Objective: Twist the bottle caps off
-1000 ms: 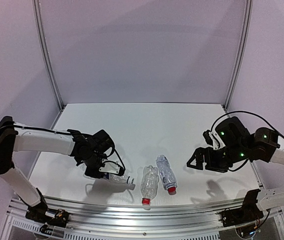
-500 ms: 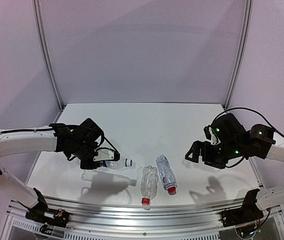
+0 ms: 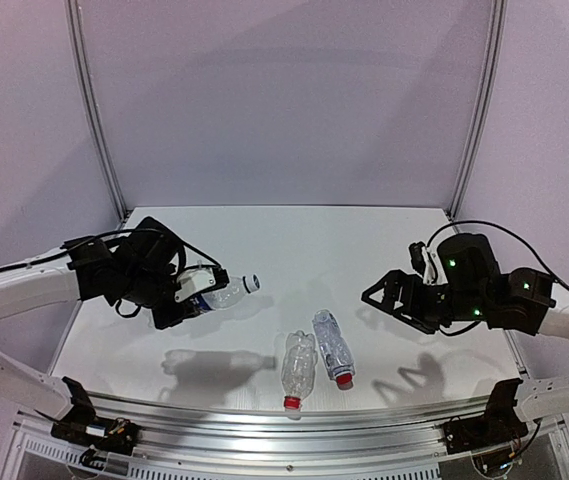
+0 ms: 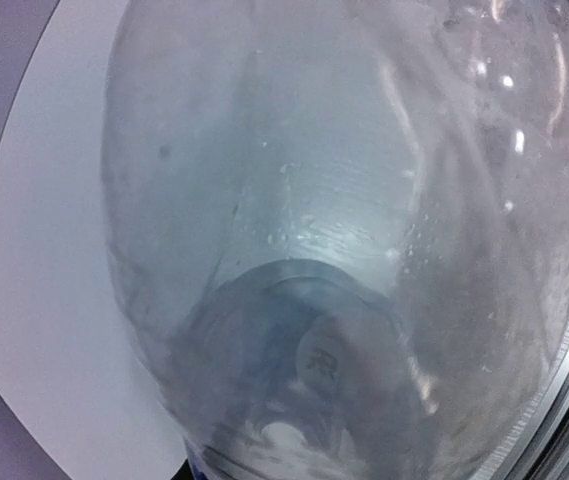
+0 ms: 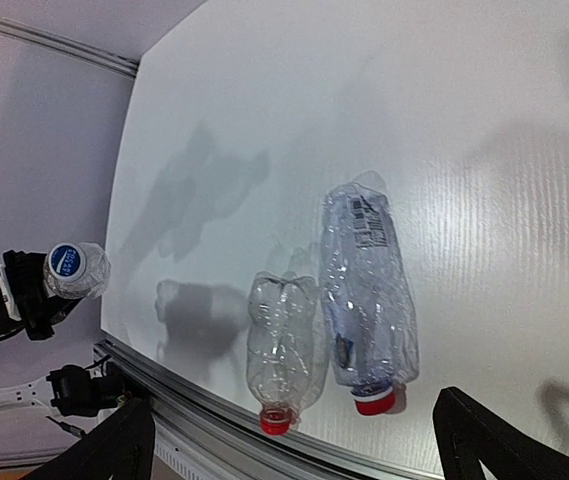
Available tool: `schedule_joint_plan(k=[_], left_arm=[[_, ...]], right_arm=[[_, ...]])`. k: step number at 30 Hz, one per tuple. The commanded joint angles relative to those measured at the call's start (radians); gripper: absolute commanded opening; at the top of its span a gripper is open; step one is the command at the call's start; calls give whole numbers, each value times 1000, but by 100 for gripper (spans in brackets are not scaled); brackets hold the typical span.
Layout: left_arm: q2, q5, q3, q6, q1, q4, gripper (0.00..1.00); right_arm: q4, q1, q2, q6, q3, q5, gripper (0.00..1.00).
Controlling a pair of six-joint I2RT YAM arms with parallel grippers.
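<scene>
My left gripper [image 3: 188, 300] is shut on a clear bottle [image 3: 219, 293] and holds it in the air above the table's left side, with the whitish cap [image 3: 252, 283] pointing right. In the left wrist view this bottle [image 4: 344, 200] fills the frame and hides the fingers. Two more clear bottles lie side by side near the front edge, one ribbed [image 3: 299, 365] and one crumpled [image 3: 332, 345], each with a red cap [image 3: 291, 403] [image 3: 344, 380] towards me. My right gripper [image 3: 376, 296] hovers open to their right, apart from them. The right wrist view shows both bottles [image 5: 284, 340] [image 5: 369, 290] and the held cap [image 5: 67, 261].
The white table [image 3: 294, 250] has a metal rail [image 3: 294, 415] along its front edge, close to the two red caps. Pale walls with vertical metal posts [image 3: 94, 110] enclose the back and sides.
My left arm has lifted the bottle off the table and carried it up and back, cap now pointing right. The right gripper has shifted slightly left and stayed open.
</scene>
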State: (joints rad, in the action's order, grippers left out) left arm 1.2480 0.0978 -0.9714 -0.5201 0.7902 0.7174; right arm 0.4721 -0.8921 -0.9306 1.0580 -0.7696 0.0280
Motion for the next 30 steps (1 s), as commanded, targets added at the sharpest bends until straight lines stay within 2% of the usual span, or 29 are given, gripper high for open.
schedule_joint_plan(k=[1,5,12,16,19,24,30], left_arm=[[-47,-46,-31,160,-4,-13,0],[-63,-69,-58,288,3,-16,0],[-77,-152,-106,556,17,-58,0],[-48,-175,-185,700,16,18,0],[-27,-127,-226,794,20,82,0],[-27,-179,-251,869,21,134,0],[-42,-312,-253,856,37,146,0]], right_arm=[[-160,-4,2,-52,14,-24,99],[-246,-5,-25,-89,-6,-24,99],[-371,-4,-155,-202,-130,-152,99],[-399,3,-227,-230,-231,-188,99],[-383,29,-279,-190,-300,-213,99],[-468,42,-364,-117,-367,-304,96],[-504,41,-491,-71,-474,-426,93]])
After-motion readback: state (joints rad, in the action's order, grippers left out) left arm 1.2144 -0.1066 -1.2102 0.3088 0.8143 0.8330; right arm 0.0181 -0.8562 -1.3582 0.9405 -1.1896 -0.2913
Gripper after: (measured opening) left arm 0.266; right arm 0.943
